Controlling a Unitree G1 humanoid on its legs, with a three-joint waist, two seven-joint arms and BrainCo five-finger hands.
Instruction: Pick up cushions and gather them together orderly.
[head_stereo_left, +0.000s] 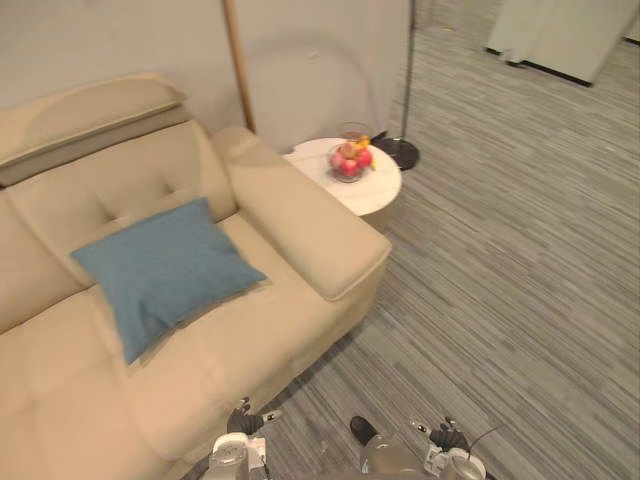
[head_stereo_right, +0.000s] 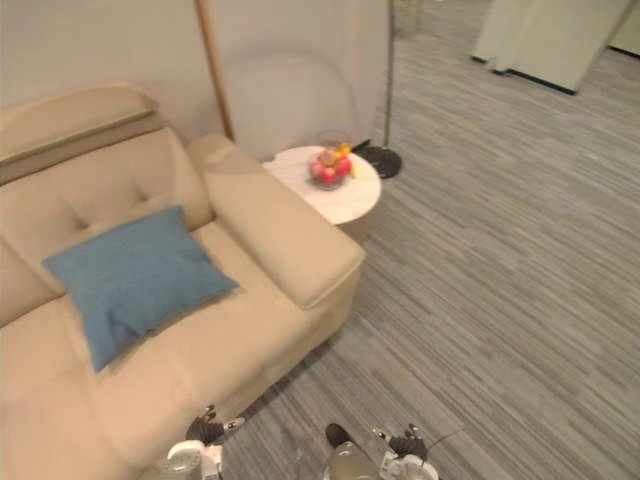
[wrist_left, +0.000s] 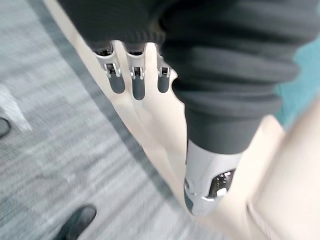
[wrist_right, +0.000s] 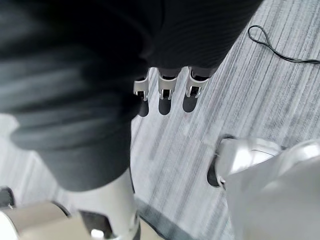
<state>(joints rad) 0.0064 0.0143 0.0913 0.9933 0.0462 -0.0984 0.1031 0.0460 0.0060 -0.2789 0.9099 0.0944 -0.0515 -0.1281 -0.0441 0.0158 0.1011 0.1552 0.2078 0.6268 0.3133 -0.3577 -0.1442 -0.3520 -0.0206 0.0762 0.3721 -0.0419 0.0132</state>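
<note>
One blue cushion (head_stereo_left: 165, 270) lies tilted on the seat of a beige sofa (head_stereo_left: 300, 225), leaning towards its backrest, just left of the armrest. A teal edge of the cushion (wrist_left: 306, 75) also shows in the left wrist view. My left hand (wrist_left: 132, 82) hangs beside the sofa's front edge, fingers straight, holding nothing. My right hand (wrist_right: 165, 97) hangs over the grey carpet, its fingers relaxed and empty. Both hands are far from the cushion.
A round white side table (head_stereo_left: 378, 192) with a fruit bowl (head_stereo_left: 350, 160) stands at the sofa's armrest. A floor lamp's dark base (head_stereo_left: 402, 152) sits behind the table. Striped grey carpet (head_stereo_left: 500, 260) spreads to the right. A white cabinet (head_stereo_left: 560, 35) stands far back right.
</note>
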